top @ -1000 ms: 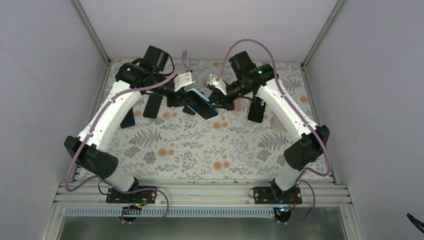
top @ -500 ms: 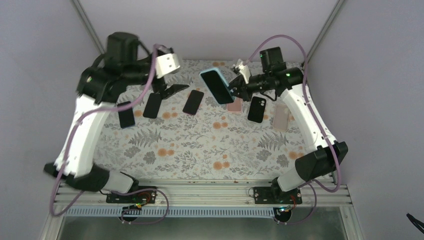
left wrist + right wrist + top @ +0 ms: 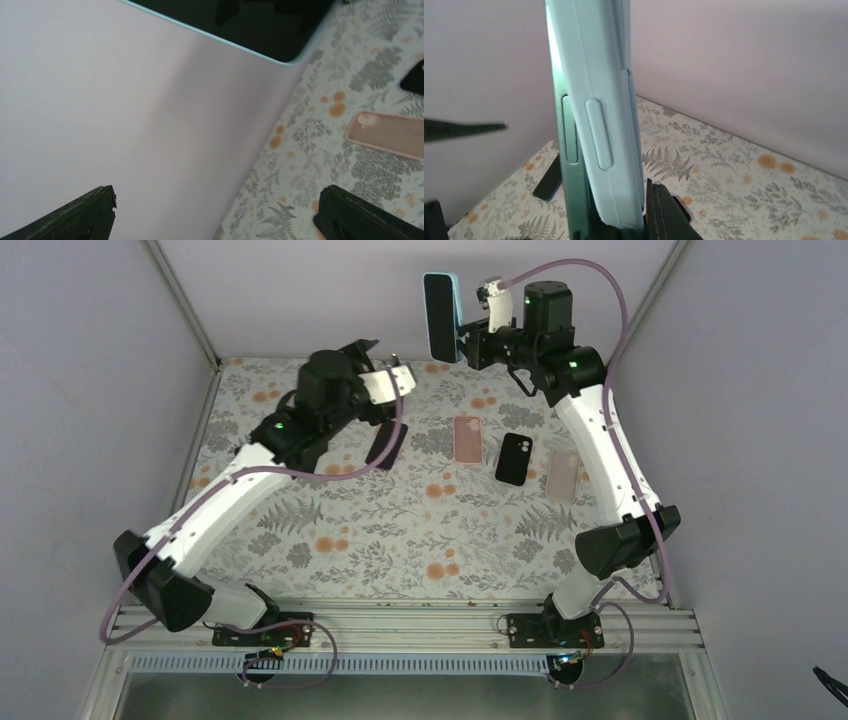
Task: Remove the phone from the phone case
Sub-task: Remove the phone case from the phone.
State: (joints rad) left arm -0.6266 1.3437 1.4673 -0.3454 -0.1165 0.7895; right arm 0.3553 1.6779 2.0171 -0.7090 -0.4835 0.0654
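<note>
Spare cases (image 3: 467, 438) lie midway back on your table (image 3: 330, 540). Beyond them, your left gripper (image 3: 218, 192) hangs with its jaws spread wide, holding nothing. Farthest off, your right gripper (image 3: 468, 340) is clamped on the blue case (image 3: 438, 315), held upright above the table's far edge. The phone (image 3: 570, 150) sits inside it, dark screen showing.

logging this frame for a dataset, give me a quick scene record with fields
right end effector: shut on blue-cased phone, held upright, high by the back wall
left end effector: open, empty, above the table
lying on table: pink case, black case, pale case, black phone partly hidden by left arm
task state: phone not yet out of its case
</note>
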